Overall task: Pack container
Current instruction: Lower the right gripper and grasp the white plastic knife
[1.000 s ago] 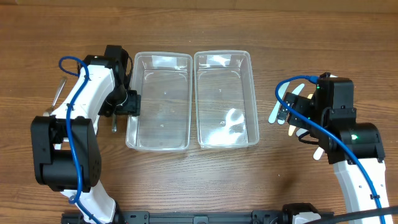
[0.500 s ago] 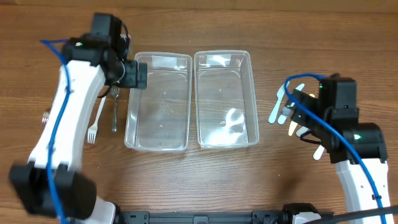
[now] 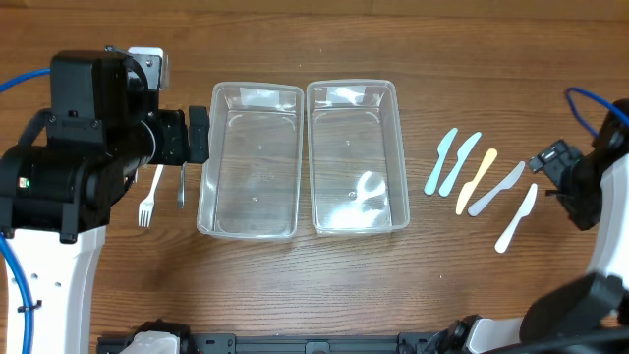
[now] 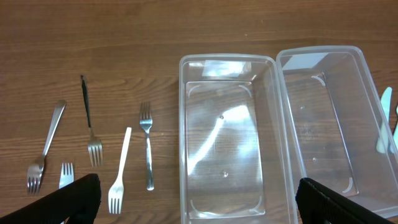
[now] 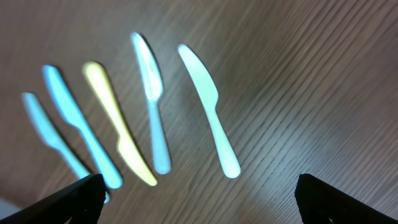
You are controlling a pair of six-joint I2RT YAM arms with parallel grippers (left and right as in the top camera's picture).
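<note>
Listing left hand [image 3: 200, 136] and right hand [image 5: 199, 190] spread, empty (tubs [image 3: 206, 202] unfilled): we judge flat knives [image 3: 477, 182] on the bench [image 3: 314, 285] may slip a pinch.

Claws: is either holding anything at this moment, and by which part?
Nothing is held: left claw and right claw both stand open and empty.

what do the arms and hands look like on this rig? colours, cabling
Both match: the left arm and right arm have white link shells and boxy black joint housings, with a blue cable running along each. A small green light shows on the left one's black housing. The left hand and right hand are plain black.
</note>
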